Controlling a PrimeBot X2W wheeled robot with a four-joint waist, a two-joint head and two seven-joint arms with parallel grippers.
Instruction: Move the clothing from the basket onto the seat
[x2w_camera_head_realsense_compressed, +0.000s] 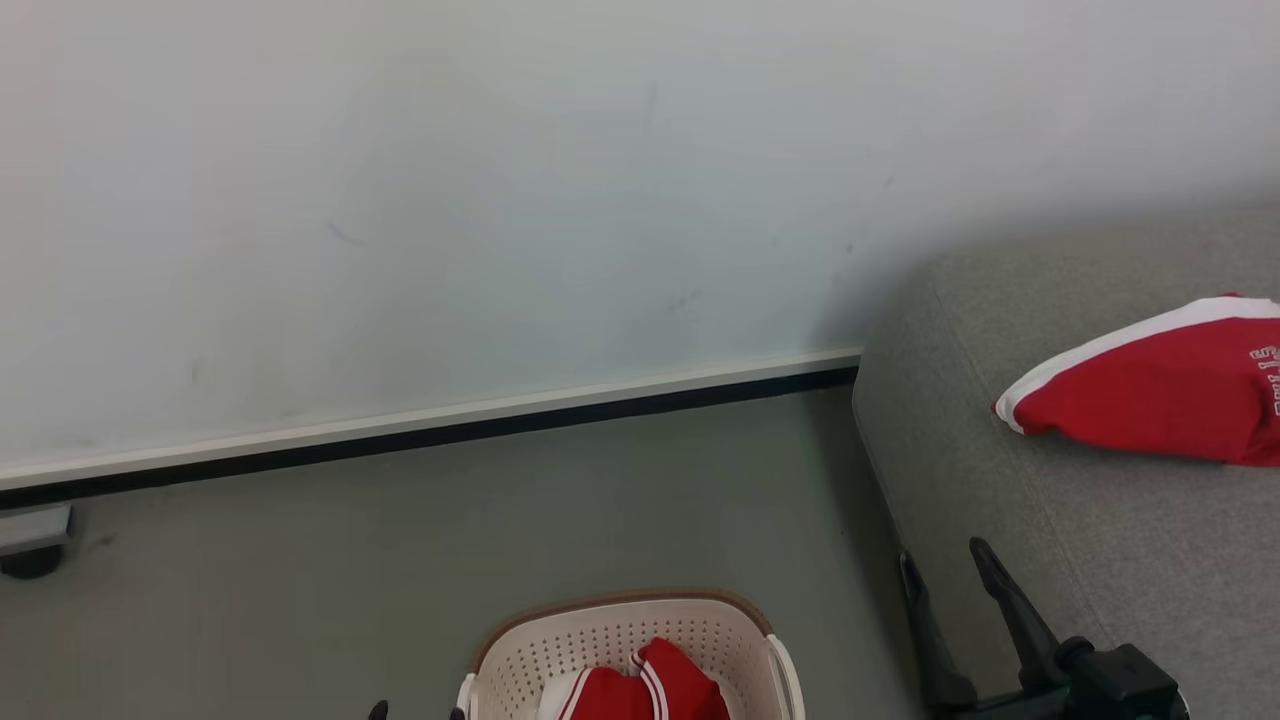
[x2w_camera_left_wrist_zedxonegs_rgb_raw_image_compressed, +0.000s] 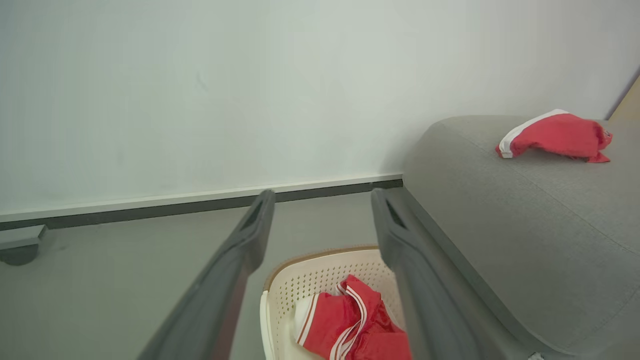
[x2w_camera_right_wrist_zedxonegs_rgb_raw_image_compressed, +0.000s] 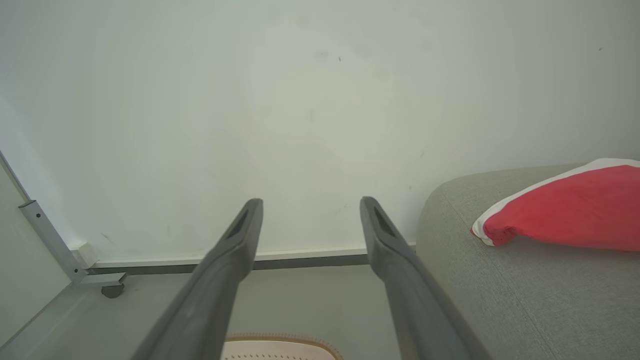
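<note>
Left gripper (x2w_camera_left_wrist_zedxonegs_rgb_raw_image_compressed: 324, 200), released and empty, at 7 o'clock. Basket (x2w_camera_head_realsense_compressed: 620, 608) at 6 o'clock holds a striped red garment (x2w_camera_head_realsense_compressed: 645, 692). Right gripper (x2w_camera_head_realsense_compressed: 943, 556) at 5 o'clock, also released. Lettered red garment (x2w_camera_head_realsense_compressed: 1150, 395) lies on the seat (x2w_camera_head_realsense_compressed: 1100, 570) at 3 o'clock. Task seems about half done.

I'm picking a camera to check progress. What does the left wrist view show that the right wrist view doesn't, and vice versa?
Left wrist adds: striped red clothing lying inside the basket. Right wrist adds: a grey metal post at far left. Shared: the basket's brown rim, a red garment on the seat, the white wall.
</note>
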